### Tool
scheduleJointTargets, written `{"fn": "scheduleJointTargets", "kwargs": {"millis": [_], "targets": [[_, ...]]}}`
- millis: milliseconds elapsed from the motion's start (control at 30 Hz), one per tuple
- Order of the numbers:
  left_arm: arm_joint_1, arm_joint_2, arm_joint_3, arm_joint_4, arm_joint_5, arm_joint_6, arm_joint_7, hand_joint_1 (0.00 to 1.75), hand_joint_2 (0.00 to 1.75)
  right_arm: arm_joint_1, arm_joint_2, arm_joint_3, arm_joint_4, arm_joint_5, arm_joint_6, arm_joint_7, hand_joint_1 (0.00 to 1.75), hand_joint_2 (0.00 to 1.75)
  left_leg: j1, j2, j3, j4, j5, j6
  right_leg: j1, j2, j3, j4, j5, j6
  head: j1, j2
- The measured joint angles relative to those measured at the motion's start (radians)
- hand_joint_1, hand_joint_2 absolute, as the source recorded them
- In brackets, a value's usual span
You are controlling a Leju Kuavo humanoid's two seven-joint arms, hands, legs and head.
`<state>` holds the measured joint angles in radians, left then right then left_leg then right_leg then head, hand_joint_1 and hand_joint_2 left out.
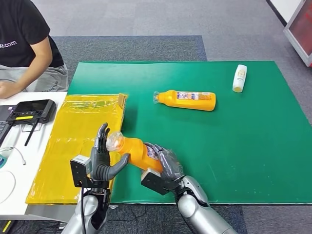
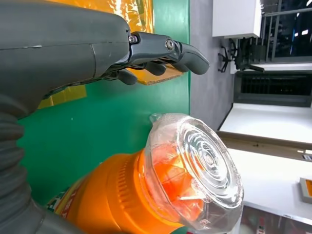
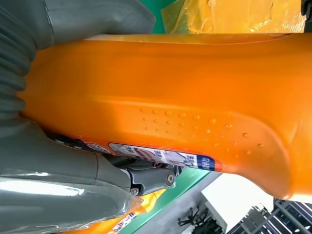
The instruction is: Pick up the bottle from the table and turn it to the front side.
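An orange bottle (image 1: 138, 151) with a clear cap (image 1: 114, 141) is held off the green mat (image 1: 239, 146) near its front edge, lying roughly level with the cap pointing left. My right hand (image 1: 165, 165) grips its body; in the right wrist view the fingers (image 3: 154, 178) and thumb wrap the orange bottle (image 3: 165, 87), whose label edge faces the fingers. My left hand (image 1: 101, 156) stands beside the cap, fingers upright and spread, thumb reaching toward the neck. In the left wrist view the fingers (image 2: 165, 51) stay apart from the cap (image 2: 191, 170).
A second orange bottle (image 1: 187, 100) lies on its side mid-mat. A small white bottle (image 1: 240, 78) lies at the back right. A piece of cardboard covered in yellow tape covers the table's left part. A person (image 1: 26, 44) sits at the far left by a black device (image 1: 31, 111).
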<state>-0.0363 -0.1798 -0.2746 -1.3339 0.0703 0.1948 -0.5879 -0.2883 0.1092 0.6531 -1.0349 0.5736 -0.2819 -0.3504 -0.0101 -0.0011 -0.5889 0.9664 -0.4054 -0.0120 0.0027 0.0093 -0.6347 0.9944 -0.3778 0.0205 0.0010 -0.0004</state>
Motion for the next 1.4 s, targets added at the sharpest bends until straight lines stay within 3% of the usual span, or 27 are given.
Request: {"fn": "scheduleJointTargets", "kwargs": {"millis": [333, 833, 900, 967, 1033, 1233, 1300, 1400], "targets": [[-0.008, -0.005, -0.091, 0.012, -0.028, -0.026, 0.031, 0.00, 1.75, -0.015, 0.000, -0.002, -0.027, -0.052, 0.004, 0.004, 1.75, 1.75, 0.000, 0.000, -0.003, 0.000, 0.000, 0.000, 0.000, -0.001, -0.002, 0.000, 0.000, 0.000, 0.000, 0.000], [-0.023, -0.004, -0.119, 0.068, 0.059, -0.099, 0.065, 0.02, 1.75, -0.021, 0.004, 0.021, -0.021, -0.053, -0.004, -0.015, 1.75, 1.75, 0.000, 0.000, -0.004, 0.000, 0.000, 0.000, 0.000, -0.001, -0.004, 0.000, 0.000, 0.001, 0.000, 0.000], [-0.028, -0.004, -0.119, 0.072, 0.061, -0.099, 0.063, 0.42, 1.75, -0.021, 0.004, 0.027, -0.021, -0.049, -0.007, -0.016, 1.75, 1.75, 0.000, 0.000, -0.004, 0.000, 0.000, 0.000, 0.000, -0.001, -0.004, 0.000, 0.000, 0.001, 0.000, 0.000], [-0.032, -0.003, -0.119, 0.074, 0.060, -0.100, 0.058, 1.26, 1.75, -0.021, 0.004, 0.031, -0.021, -0.045, -0.010, -0.017, 1.75, 1.75, 0.000, 0.000, -0.005, 0.000, 0.000, 0.000, 0.000, -0.001, -0.004, 0.000, 0.000, 0.001, 0.000, 0.000], [-0.034, -0.002, -0.119, 0.075, 0.055, -0.097, 0.051, 1.73, 1.75, -0.022, 0.004, 0.032, -0.020, -0.043, -0.014, -0.017, 1.75, 1.75, 0.000, 0.000, -0.005, 0.000, 0.000, 0.000, 0.000, -0.001, -0.004, 0.000, 0.000, 0.001, 0.000, 0.000], [-0.037, -0.001, -0.120, 0.075, 0.014, -0.058, 0.034, 1.75, 1.75, -0.025, 0.004, 0.035, -0.015, -0.040, -0.029, -0.017, 1.75, 1.75, 0.000, 0.000, -0.005, 0.000, 0.000, 0.000, 0.000, -0.001, -0.004, 0.000, 0.000, 0.001, 0.000, 0.000], [-0.037, 0.000, -0.119, 0.075, 0.009, -0.053, 0.033, 1.75, 1.75, -0.026, 0.004, 0.037, -0.013, -0.039, -0.030, -0.018, 1.63, 1.75, 0.000, 0.000, -0.005, 0.000, 0.000, 0.000, 0.000, -0.001, -0.004, 0.000, 0.000, 0.001, 0.000, 0.000], [-0.040, 0.002, -0.120, 0.075, 0.004, -0.054, 0.032, 1.75, 1.75, -0.026, 0.004, 0.038, -0.013, -0.041, -0.030, -0.021, 0.55, 1.75, 0.000, 0.000, -0.005, 0.000, 0.000, 0.000, 0.000, -0.001, -0.005, 0.000, 0.000, 0.001, 0.000, 0.000]]}}
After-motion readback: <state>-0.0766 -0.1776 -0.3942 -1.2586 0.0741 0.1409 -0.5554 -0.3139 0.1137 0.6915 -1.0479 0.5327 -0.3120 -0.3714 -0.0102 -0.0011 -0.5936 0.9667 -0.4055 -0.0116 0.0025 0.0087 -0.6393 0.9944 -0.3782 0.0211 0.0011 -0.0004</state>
